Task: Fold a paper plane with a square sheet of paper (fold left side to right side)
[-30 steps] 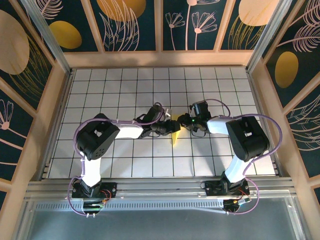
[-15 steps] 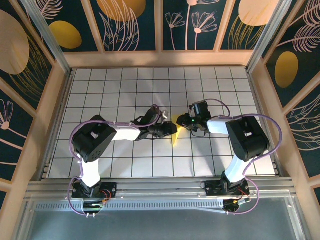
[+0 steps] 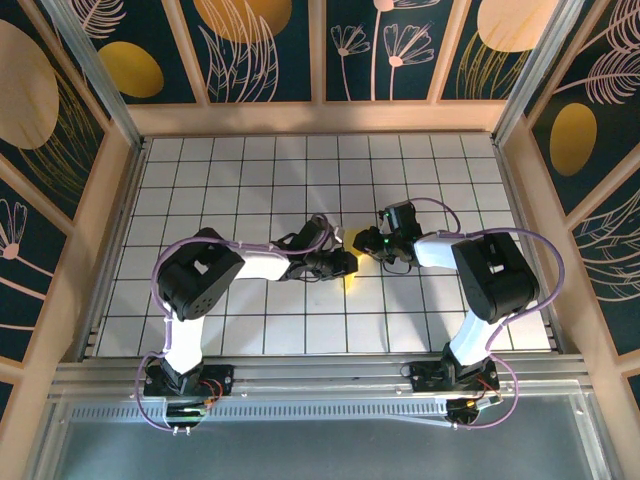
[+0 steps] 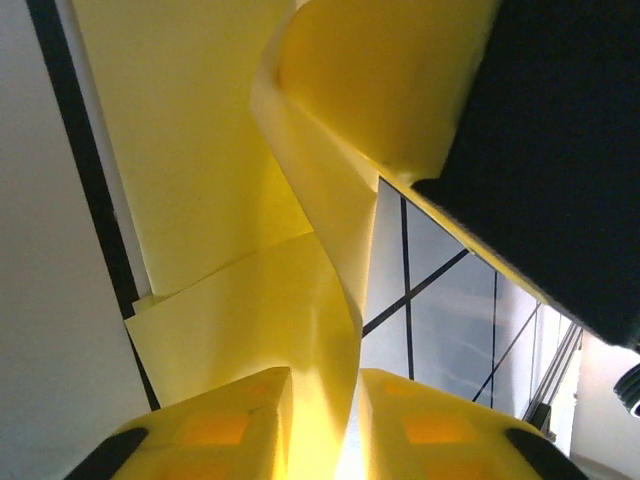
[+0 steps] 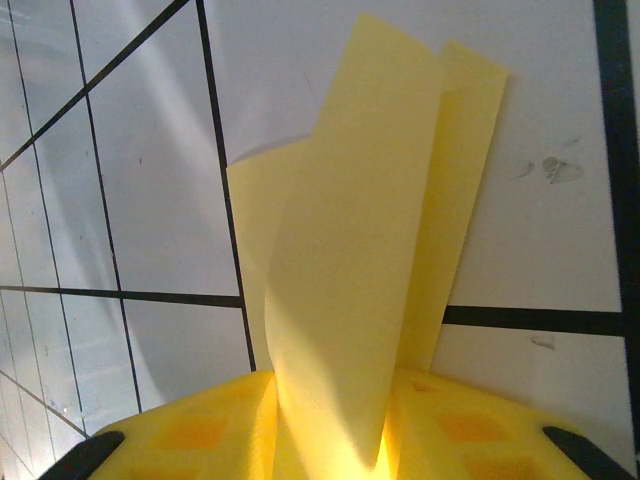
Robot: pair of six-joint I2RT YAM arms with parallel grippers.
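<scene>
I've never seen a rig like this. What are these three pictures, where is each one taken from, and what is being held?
These are two robot arms bolted at the near edge of a white gridded table. The overhead picture looks down from above and behind the arms. In it the left gripper and the right gripper meet mid-table. The other two pictures come from a small camera on each wrist, looking out past that arm's own yellow fingers. The one object is a partly folded yellow paper, curled rather than lying flat. In the left wrist picture it runs between the left fingers. In the right wrist picture it stands between the right fingers. Both grippers appear to be pinching it.
</scene>
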